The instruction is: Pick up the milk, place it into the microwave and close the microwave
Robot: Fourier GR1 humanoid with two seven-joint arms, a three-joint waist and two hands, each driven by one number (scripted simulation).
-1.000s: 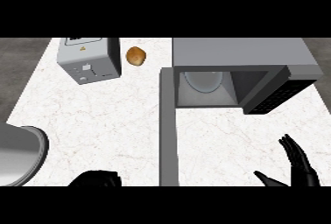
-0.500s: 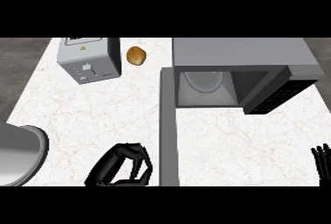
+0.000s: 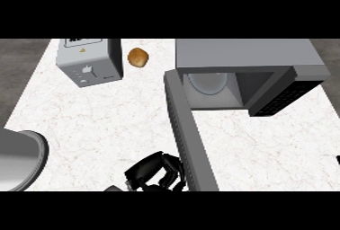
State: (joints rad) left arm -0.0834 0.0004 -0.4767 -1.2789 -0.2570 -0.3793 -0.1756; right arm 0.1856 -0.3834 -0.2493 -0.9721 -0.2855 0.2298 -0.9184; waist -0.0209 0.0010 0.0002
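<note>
Microwave (image 3: 246, 58) door still open; curled left robot hand (image 3: 154, 173) has advanced, right one withdrawn.

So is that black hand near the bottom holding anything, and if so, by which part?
Cannot be told. The left hand has its fingers curled beside the open microwave door, but nothing shows inside them.

The counter (image 3: 93, 121) looks like smooth white marble with faint veins. The toaster (image 3: 90, 60) and microwave (image 3: 246, 54) look matt grey metal; the left hand (image 3: 156, 173) glossy black.
</note>
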